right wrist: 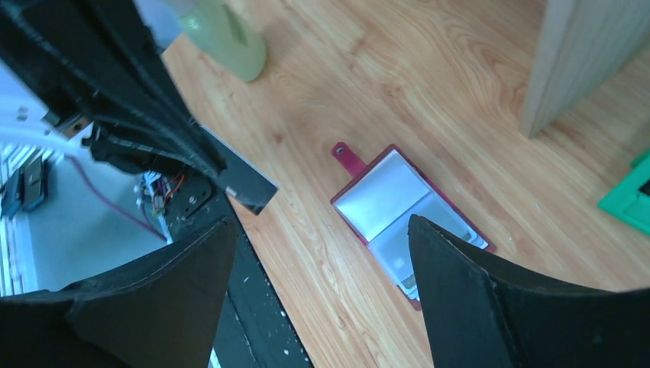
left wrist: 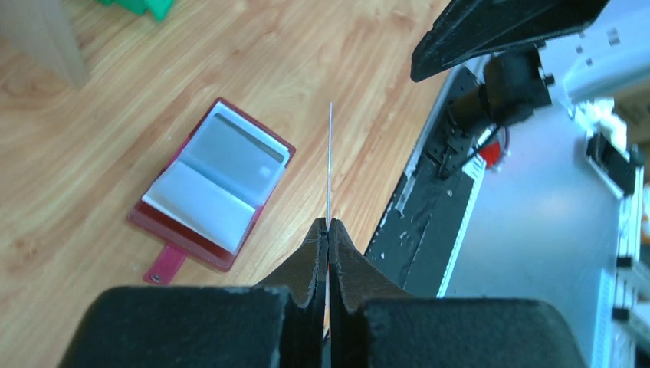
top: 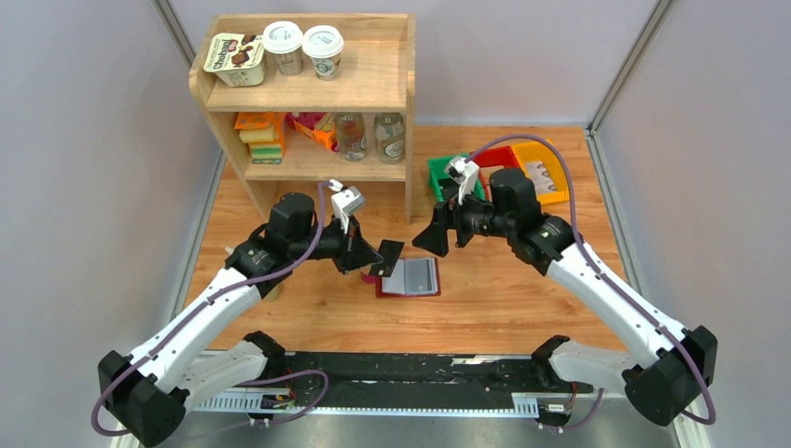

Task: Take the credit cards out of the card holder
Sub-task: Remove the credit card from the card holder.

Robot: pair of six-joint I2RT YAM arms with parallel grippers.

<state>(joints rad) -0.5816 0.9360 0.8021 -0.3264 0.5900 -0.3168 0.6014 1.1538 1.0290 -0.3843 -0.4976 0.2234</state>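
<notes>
The maroon card holder (top: pixel 409 278) lies open on the wooden table, its grey-blue sleeves facing up and its tab toward the left arm. It also shows in the left wrist view (left wrist: pixel 208 184) and the right wrist view (right wrist: pixel 398 211). My left gripper (top: pixel 370 263) is shut on a dark credit card (top: pixel 389 253) and holds it above the holder's left edge. In the left wrist view the card (left wrist: pixel 329 161) is edge-on between the closed fingertips (left wrist: pixel 328 225). My right gripper (top: pixel 444 237) is open and empty, above and right of the holder. It also shows open in the right wrist view (right wrist: pixel 318 299).
A wooden shelf (top: pixel 317 93) with cups, jars and boxes stands at the back left. Green (top: pixel 442 175), red (top: pixel 501 156) and yellow (top: pixel 550 168) bins sit at the back right. A pale green object (right wrist: pixel 226 34) stands near the left arm. The black base rail (top: pixel 401 369) runs along the near edge.
</notes>
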